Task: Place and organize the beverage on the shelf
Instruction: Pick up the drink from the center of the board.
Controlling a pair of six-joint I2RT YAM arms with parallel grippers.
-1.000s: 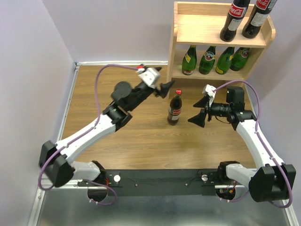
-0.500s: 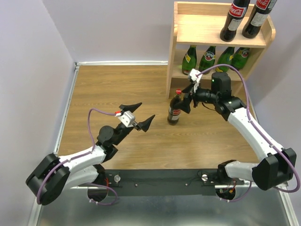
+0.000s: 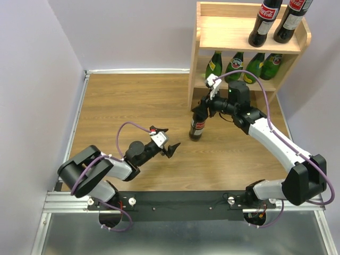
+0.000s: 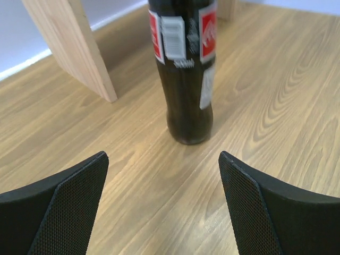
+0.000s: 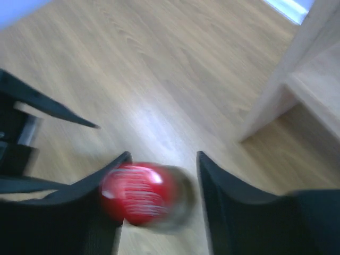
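Top view: bright, even overhead light, sharp all over; arms throw only soft, faint shadows on the counter [image 3: 133, 106]. Left wrist: in focus, cola bottle [image 4: 186, 79] label fairly sharp, pale glare patch on the wood near its base, weave on the left end effector [image 4: 163, 159] fingers crisp. Right wrist: heavy motion blur, red cap [image 5: 139, 194] smeared, glare streak mid-frame, shelf [image 5: 287, 90] panel washed out at right
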